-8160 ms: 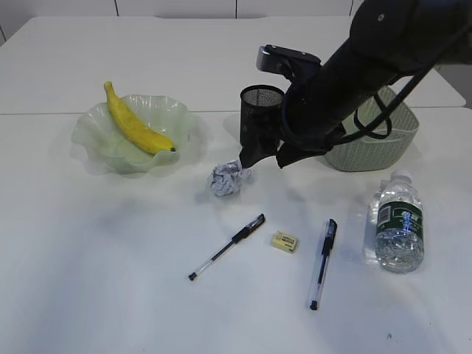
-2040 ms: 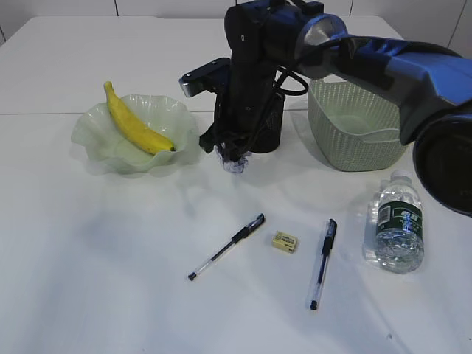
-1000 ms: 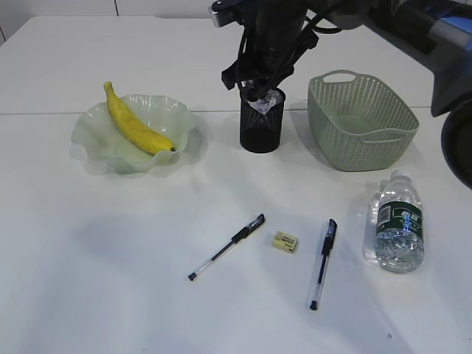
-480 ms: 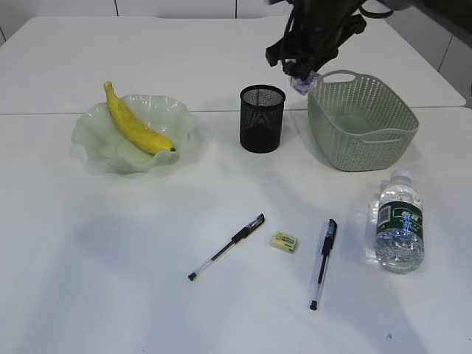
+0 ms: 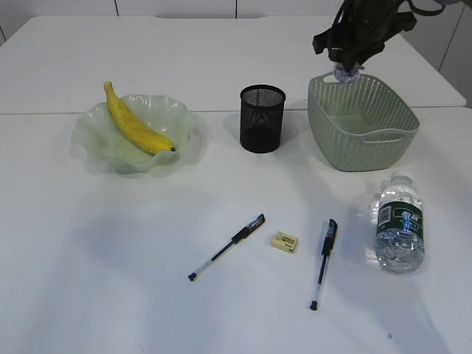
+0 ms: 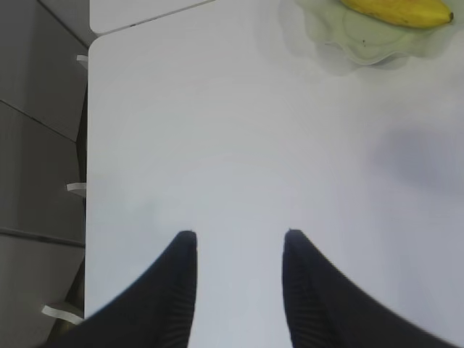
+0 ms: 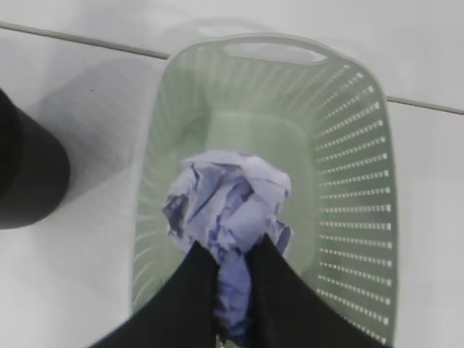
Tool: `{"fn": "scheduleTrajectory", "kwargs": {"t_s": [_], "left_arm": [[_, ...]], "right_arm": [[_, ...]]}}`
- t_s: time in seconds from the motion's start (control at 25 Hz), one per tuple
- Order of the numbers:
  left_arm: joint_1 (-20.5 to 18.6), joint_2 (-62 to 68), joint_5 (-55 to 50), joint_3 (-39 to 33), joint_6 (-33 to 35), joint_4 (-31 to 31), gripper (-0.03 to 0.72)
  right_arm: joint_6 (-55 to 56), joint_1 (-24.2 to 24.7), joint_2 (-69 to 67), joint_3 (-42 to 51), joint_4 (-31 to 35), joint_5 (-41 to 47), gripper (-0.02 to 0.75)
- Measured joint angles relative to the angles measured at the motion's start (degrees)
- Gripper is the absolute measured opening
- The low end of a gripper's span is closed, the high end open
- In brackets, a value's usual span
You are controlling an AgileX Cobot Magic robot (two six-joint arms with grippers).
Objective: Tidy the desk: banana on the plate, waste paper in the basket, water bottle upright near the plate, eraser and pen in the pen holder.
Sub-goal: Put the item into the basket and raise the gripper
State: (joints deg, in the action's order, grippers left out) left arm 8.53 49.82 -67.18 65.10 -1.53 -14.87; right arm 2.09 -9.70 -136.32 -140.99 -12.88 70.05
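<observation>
light: bright, even, from above | shadows: soft, faint on white counter (image 5: 110, 243) | glare: mild washout on counter in left wrist view | focus: exterior sharp; right pincer (image 7: 230, 290) fingers blurred close-up

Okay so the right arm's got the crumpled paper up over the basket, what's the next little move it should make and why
Probably open the right gripper and let go. It is shut on the waste paper, and the right wrist view shows the ball hanging over the inside of the basket, which looks empty. In the exterior view the paper sits above the rim, near the back, so a short drop should land it inside.
</observation>
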Motion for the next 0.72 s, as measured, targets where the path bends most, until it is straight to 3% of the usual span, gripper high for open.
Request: {"fn": "scheduleTrajectory", "kwargs": {"t_s": [0.28, 0.72], "left_arm": [[0.0, 0.0, -0.8, 0.0, 0.0, 0.0, 0.276], [0.0, 0.0, -3.87, 0.0, 0.0, 0.0, 0.276]], "right_arm": [[1.19, 2.49, 0.0, 0.0, -0.09, -0.92, 0.043], [1.82, 2.63, -2.74, 0.0, -0.22, -1.67, 0.042]]}}
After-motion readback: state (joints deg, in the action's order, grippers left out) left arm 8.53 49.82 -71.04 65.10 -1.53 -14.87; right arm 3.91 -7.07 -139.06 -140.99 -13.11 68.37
